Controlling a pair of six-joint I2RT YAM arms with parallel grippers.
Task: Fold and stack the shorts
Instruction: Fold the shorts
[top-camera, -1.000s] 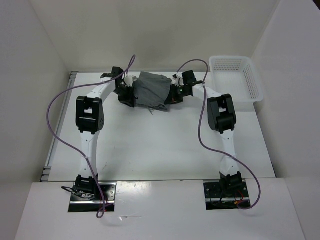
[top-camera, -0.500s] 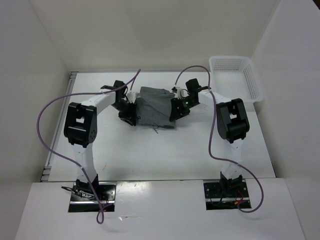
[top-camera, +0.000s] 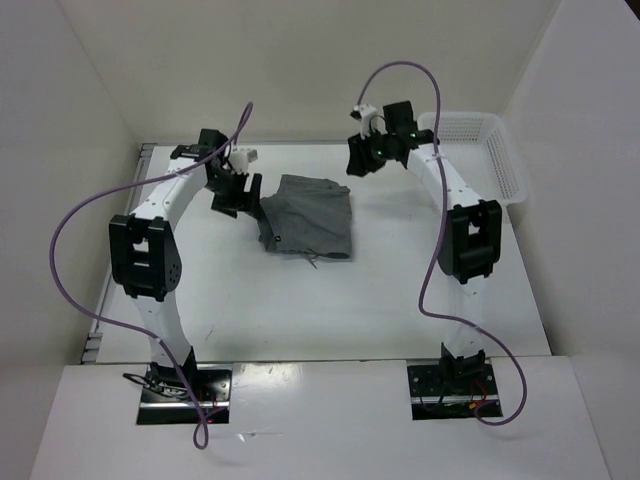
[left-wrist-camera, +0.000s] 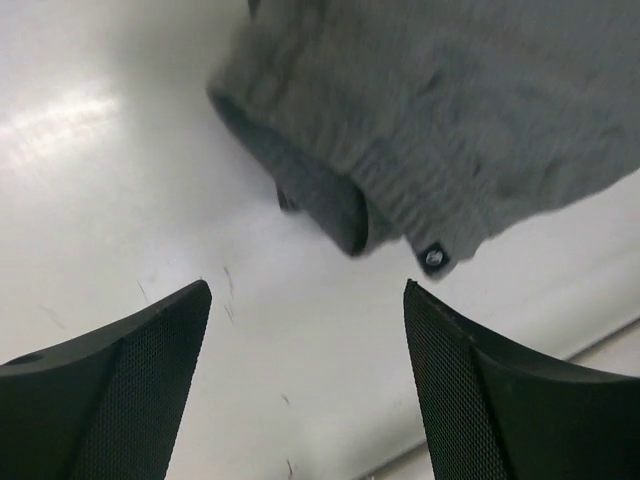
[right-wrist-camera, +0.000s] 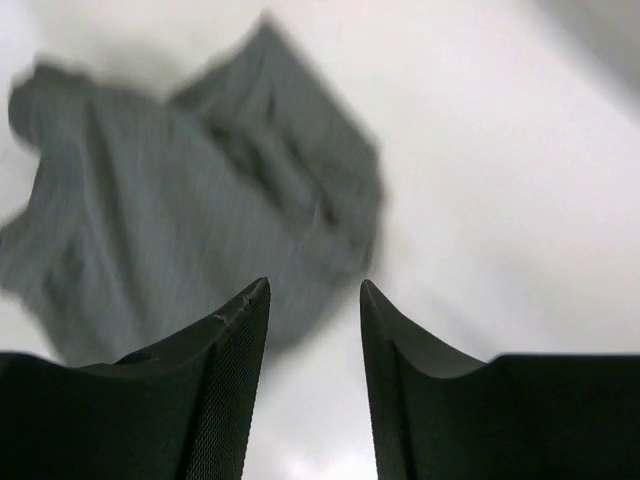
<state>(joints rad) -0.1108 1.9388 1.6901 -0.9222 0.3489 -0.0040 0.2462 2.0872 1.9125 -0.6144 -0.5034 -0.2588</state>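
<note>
The grey shorts (top-camera: 310, 215) lie folded in a rough rectangle on the white table, a thin drawstring trailing at their near edge. My left gripper (top-camera: 228, 195) hovers just left of them, open wide with nothing between its fingers; in the left wrist view the waistband corner of the shorts (left-wrist-camera: 450, 120) with a metal eyelet lies just ahead of the gripper (left-wrist-camera: 305, 285). My right gripper (top-camera: 358, 155) is raised behind the shorts' far right corner, open and empty. The right wrist view looks down past the gripper (right-wrist-camera: 315, 285) at the blurred shorts (right-wrist-camera: 180, 220).
A white mesh basket (top-camera: 480, 150) stands at the back right of the table, close to the right arm. White walls close in the table at the back and both sides. Purple cables loop from both arms.
Both grippers have let go of the shorts, which now rest on the table. The left gripper drew back to the left; the right gripper rose and swung away to the back.
</note>
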